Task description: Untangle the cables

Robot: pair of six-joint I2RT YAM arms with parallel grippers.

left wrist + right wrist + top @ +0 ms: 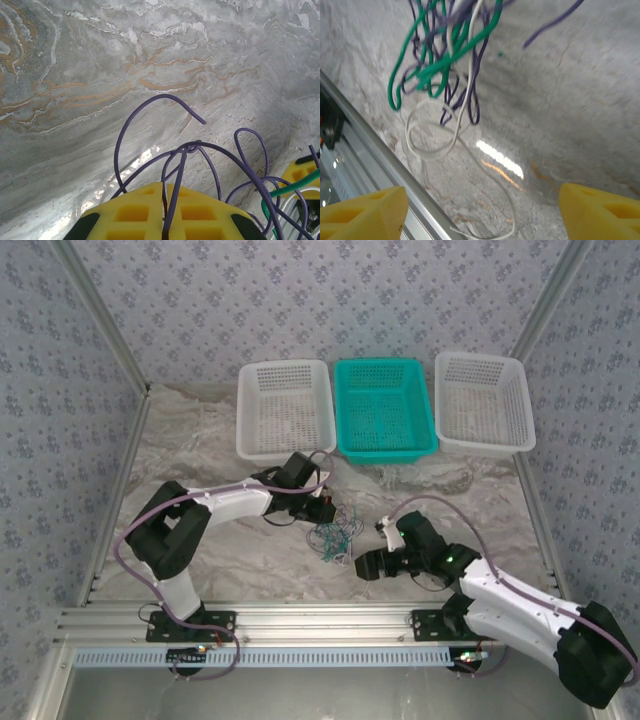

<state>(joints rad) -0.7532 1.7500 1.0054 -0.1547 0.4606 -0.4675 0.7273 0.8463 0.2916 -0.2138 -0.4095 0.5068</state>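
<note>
Left claw is clamped on one purple strand of the cables, seemingly to draw it clear of the knot. Right claw stands apart and empty, facing the green and white loops, placed to take another. The tangle lies on the table, near its middle, between the two claws.

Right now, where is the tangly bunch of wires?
In the top view, the cables are bunched mid-table between the two arms, in front of the teal basket. The left gripper pinches one purple strand.
</note>
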